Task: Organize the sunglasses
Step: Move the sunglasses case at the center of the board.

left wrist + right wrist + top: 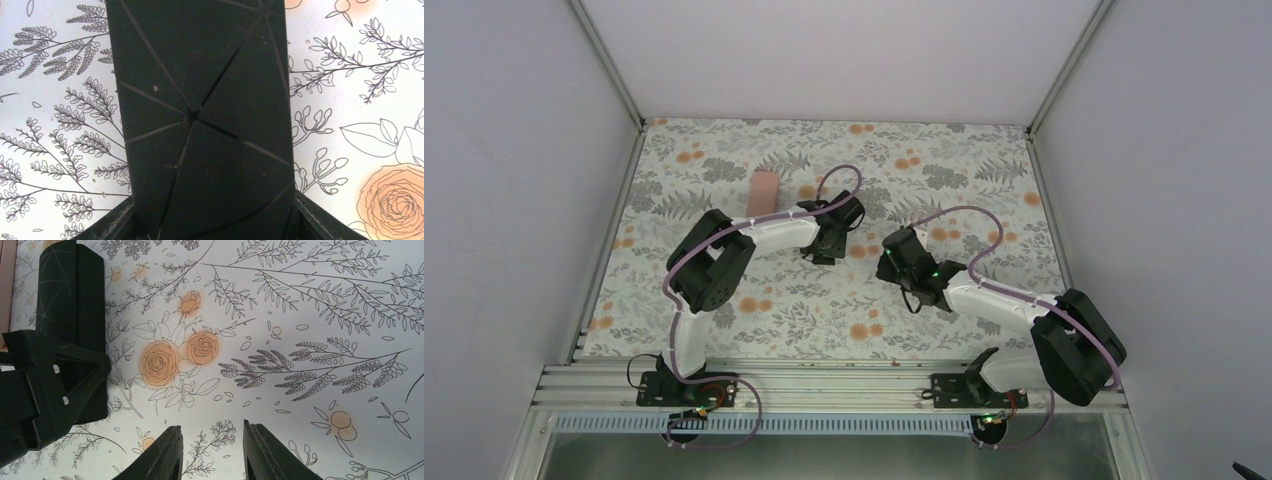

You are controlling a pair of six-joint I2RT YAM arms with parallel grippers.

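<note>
- My left arm [754, 238] and right arm [999, 300] look alike: white links between bulky black joint housings.
- A mauve cable [839, 172] runs in loose loops along each arm and curls round below its base.
- Small green lights [934, 270] glow on the right wrist.
- The base plates [686, 385] are black.
- In my right wrist view the fingers [167, 452] are matte black and tapered.

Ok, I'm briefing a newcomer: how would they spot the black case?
On the flowered table, look near the middle, close to the pink case. The black case lies within the left gripper: oblong, matte black rather than pink, scored with thin angular lines.
</note>
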